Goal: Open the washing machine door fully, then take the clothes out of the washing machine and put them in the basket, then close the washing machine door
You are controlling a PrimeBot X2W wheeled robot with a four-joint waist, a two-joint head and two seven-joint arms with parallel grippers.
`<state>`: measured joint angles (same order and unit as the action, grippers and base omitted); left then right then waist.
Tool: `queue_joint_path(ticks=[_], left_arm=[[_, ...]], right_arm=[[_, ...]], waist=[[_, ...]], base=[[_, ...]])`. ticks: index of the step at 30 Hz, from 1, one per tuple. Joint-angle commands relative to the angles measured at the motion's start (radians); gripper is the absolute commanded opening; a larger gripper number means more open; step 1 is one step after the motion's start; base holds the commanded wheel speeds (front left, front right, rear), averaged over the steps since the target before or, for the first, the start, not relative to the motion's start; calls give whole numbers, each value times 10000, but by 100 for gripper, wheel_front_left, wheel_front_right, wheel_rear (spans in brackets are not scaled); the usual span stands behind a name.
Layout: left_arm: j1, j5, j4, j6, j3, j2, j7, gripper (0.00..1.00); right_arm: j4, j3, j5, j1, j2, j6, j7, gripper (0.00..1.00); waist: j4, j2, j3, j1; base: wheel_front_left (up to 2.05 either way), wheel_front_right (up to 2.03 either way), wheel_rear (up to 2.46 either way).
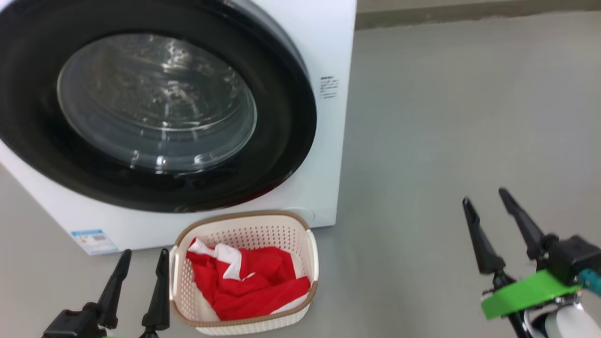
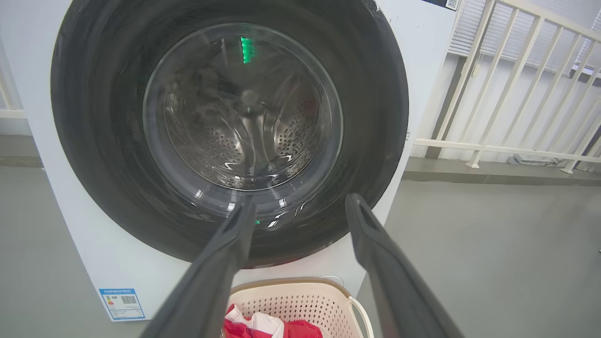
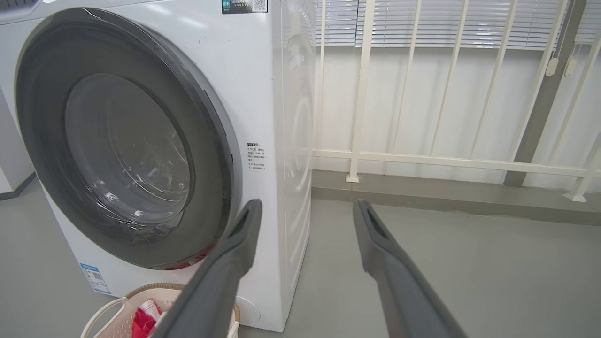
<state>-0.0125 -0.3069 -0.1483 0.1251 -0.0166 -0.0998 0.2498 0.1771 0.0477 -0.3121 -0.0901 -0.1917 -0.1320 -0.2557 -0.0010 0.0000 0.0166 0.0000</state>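
Red fabric with white trim, the clothes point(image 1: 253, 281), lies heaped in the basket point(image 1: 244, 220), which stands on the floor point(image 1: 446, 117) just before the lower front edge of the washing machine point(image 1: 328, 47), toward its right corner. The washing machine door point(image 1: 284, 150) sits flat against the front, and through its glass the steel drum looks bare in the left wrist view. By that showing the emptying is done and the door is closed; whether it has latched cannot be told. The left gripper point(image 1: 144, 253) and right gripper point(image 1: 484, 195) both hang clear of everything, fingers spread wide and holding nothing, so little or nothing seems left.
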Motion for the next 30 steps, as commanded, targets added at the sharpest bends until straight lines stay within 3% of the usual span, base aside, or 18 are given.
queue_joint_path(ticks=[1, 21, 22, 30], left_arm=[[-86, 105, 293, 56, -342, -184, 120, 100], [36, 8, 176, 56, -183, -224, 120, 100], [156, -28, -35, 0, 140, -63, 0, 0], [181, -422, -603, -11, 155, 142, -148, 0]], right_arm=[[-402, 176, 108, 102, -91, 13, -61, 100], [-542, -424, 618, 1004, 400, 13, -61, 100], [-324, -614, 589, 1090, 507, 0, 0, 0], [255, -625, 174, 1154, 766, 0, 119, 0]], waist=[[-175, 0, -217, 0], [106, 0, -361, 0], [102, 0, -356, 0], [103, 0, -355, 6]], base=[[0, 0, 0], [0, 0, 0], [0, 0, 0], [0, 0, 0]])
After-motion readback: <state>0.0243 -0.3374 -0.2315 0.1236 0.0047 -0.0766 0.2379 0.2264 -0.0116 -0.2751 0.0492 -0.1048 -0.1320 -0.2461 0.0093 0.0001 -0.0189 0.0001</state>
